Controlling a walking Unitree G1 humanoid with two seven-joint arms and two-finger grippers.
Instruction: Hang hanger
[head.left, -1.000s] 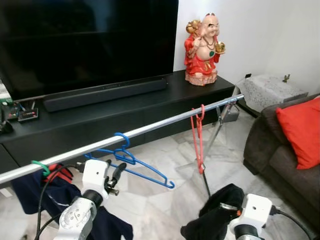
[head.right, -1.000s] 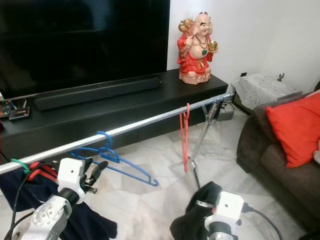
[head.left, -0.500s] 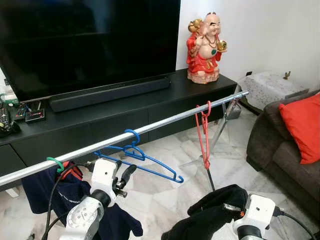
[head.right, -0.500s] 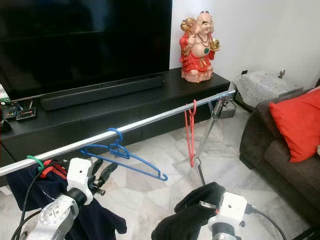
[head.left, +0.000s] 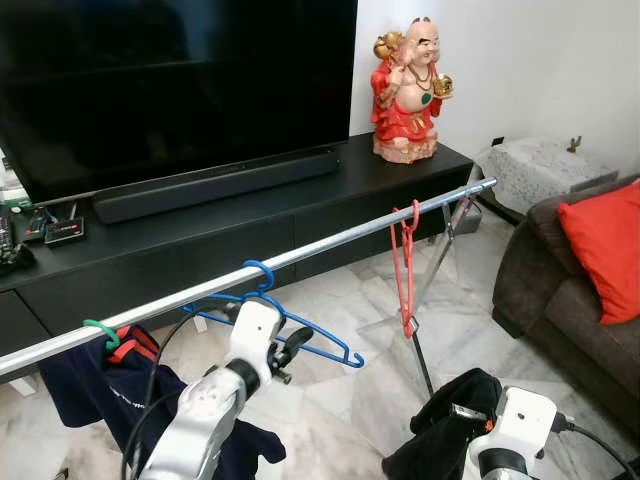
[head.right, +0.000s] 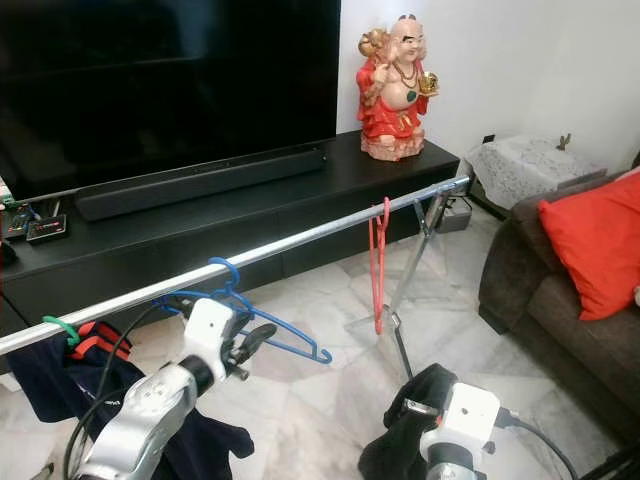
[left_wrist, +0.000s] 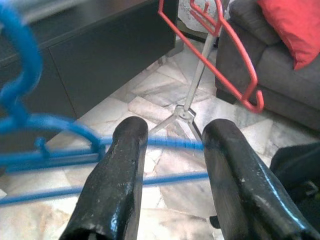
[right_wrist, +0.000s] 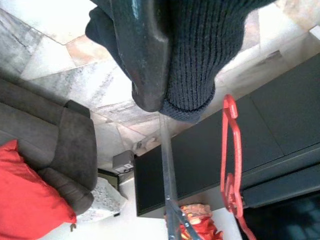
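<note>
Left eye view, left tool (head.left: 292, 349) moved to blue hanger (head.left: 290, 327)

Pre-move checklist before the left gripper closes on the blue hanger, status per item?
1. Blue hanger hooked on the metal rail: ok.
2. Left gripper open, fingers apart: ok.
3. Hanger's bars between the fingers: cannot tell; in the left wrist view they cross behind the gap, depth unclear.
4. Red hanger hanging apart from the blue one, further along the rail: ok.
5. Right gripper shut on the dark knit garment, low and away from the rail: ok.
6. Navy garment on the green hanger hanging beside the left arm; contact with it: cannot tell.
</note>
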